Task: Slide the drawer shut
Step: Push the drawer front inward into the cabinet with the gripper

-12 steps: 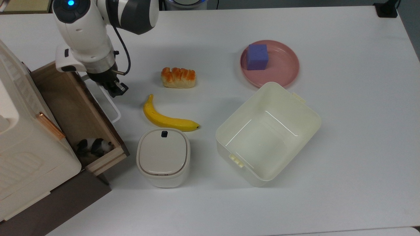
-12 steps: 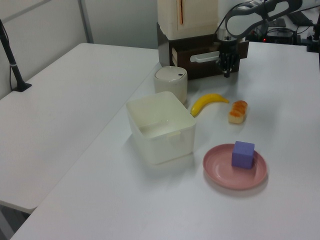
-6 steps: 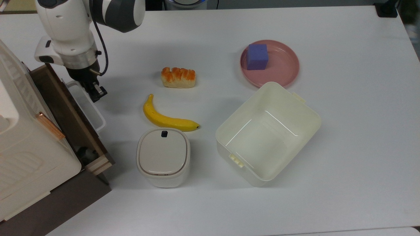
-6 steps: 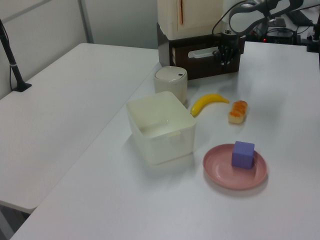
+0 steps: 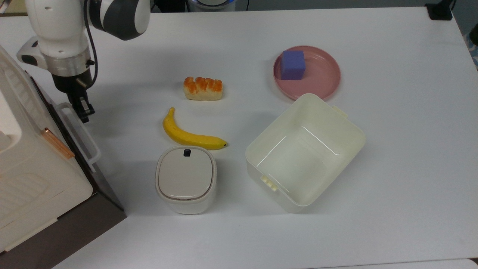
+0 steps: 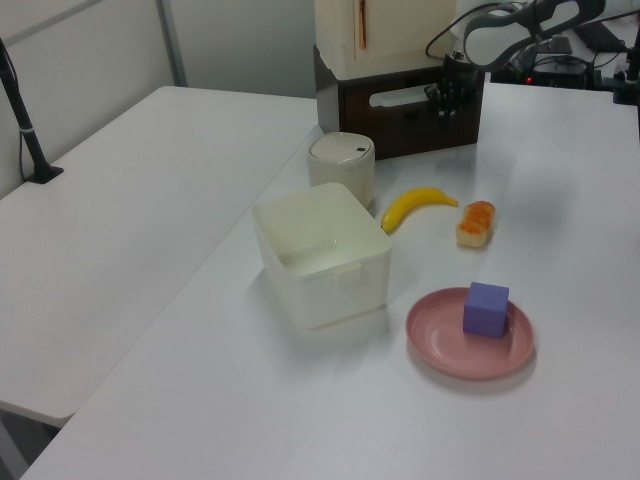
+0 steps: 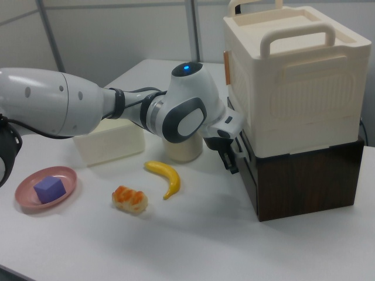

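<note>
The drawer (image 5: 69, 134) is pushed into the dark brown cabinet at the top view's left, with no light wood showing. Its dark front (image 6: 410, 112) sits about flush with the cabinet face. The white loop handle (image 5: 80, 134) sticks out toward the table. My gripper (image 5: 84, 110) points down with its fingers together, and its tip is against the far end of the handle. In the right view the gripper (image 7: 231, 159) sits right at the drawer front (image 7: 247, 171), below the big cream box. The left view shows the gripper (image 6: 445, 97) beside the handle (image 6: 395, 97).
A large cream box (image 5: 22, 168) sits on the cabinet. On the table lie a banana (image 5: 190, 136) and a bread roll (image 5: 202, 88). There are also a lidded white bin (image 5: 185, 177), a cream tub (image 5: 351, 123) and a pink plate (image 5: 325, 80) holding a purple block (image 5: 293, 64).
The drawer has slid from wide open to fully in. The gripper moved toward the top view's left with the handle, and the drawer's inside and its dark contents are now hidden.
</note>
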Motion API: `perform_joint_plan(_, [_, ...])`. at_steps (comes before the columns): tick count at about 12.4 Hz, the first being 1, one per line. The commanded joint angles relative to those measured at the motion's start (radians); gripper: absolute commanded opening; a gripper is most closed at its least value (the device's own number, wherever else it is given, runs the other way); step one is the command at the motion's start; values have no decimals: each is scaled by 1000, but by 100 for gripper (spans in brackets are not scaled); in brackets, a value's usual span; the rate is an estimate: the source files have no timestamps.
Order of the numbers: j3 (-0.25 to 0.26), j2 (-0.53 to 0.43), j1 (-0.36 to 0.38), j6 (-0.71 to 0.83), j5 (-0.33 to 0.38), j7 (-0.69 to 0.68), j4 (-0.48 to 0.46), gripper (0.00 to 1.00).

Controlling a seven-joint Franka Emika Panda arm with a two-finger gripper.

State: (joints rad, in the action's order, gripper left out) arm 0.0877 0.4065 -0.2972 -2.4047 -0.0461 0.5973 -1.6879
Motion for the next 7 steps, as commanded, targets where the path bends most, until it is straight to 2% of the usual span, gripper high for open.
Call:
perform_joint_plan(1, [32, 20, 1, -100, -5, 42, 8, 0])
perform_joint_plan(5, [32, 9, 16, -88, -15, 44, 2, 0])
perform_joint_plan(7, [27, -27, 64, 17, -15, 26, 4, 0])
